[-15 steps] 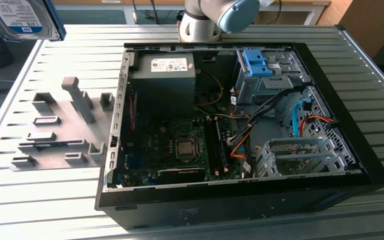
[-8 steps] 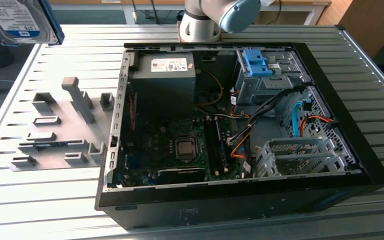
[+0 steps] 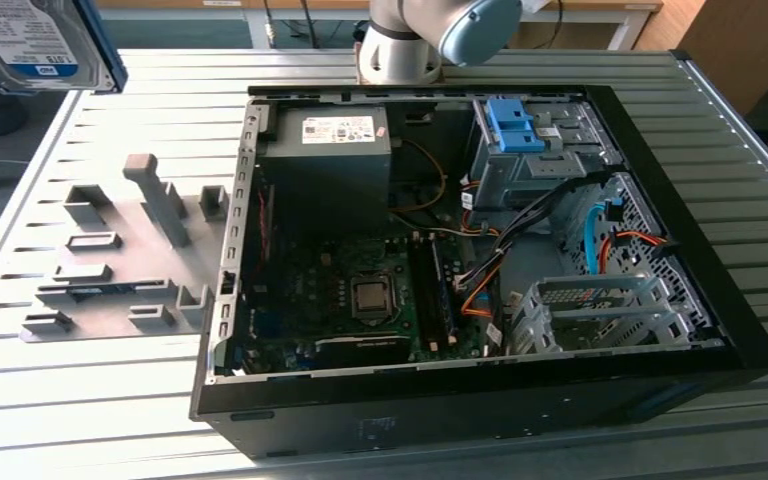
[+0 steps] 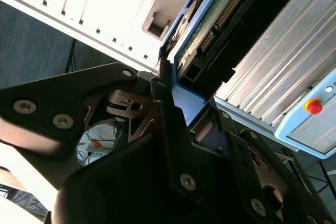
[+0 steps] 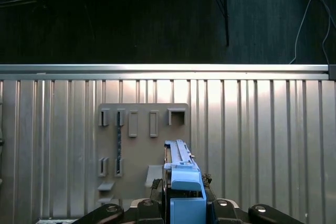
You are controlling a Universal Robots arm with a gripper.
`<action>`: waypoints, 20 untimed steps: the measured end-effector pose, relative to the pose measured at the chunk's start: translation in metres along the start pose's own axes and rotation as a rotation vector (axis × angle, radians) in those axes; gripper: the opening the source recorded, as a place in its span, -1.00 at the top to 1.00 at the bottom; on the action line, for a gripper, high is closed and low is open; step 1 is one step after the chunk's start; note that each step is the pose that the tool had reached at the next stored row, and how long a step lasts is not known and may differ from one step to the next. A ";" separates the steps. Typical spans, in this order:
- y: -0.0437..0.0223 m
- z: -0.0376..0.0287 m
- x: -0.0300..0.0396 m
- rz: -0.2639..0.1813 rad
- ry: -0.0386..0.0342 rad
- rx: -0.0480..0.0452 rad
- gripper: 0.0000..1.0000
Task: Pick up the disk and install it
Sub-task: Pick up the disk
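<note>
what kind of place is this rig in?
Likely a robotics lab bench for PC assembly: an open computer case on a ribbed metal table, a slotted holder plate beside it, and the gripper holding a disk.

The computer case (image 3: 491, 410) was set on the table (image 3: 91, 400) toward the exterior view's right. The fixture plate (image 3: 124, 255) was laid just beside it, toward the table's edge at the exterior view's left. The arm's base (image 3: 404, 50) was mounted at the far edge, behind the case. Inside the case, the power supply (image 3: 331, 150) was placed in the far corner nearer the plate, the motherboard (image 3: 344, 290) before it, and the drive cage (image 3: 544, 150) in the opposite far corner. The disk (image 3: 37, 45) was held aloft between the fingers of the end effector (image 5: 184, 205), above the plate in the first wrist view.
</note>
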State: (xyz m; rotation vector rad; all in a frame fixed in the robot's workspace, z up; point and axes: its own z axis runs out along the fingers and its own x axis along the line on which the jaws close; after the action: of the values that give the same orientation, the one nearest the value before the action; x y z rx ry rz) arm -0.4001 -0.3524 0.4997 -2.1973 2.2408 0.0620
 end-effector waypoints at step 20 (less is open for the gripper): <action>-0.0002 -0.0004 0.0125 0.000 0.0000 0.0000 0.26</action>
State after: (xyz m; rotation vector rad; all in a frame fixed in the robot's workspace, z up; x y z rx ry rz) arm -0.4001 -0.3650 0.4997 -2.1973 2.2408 0.0620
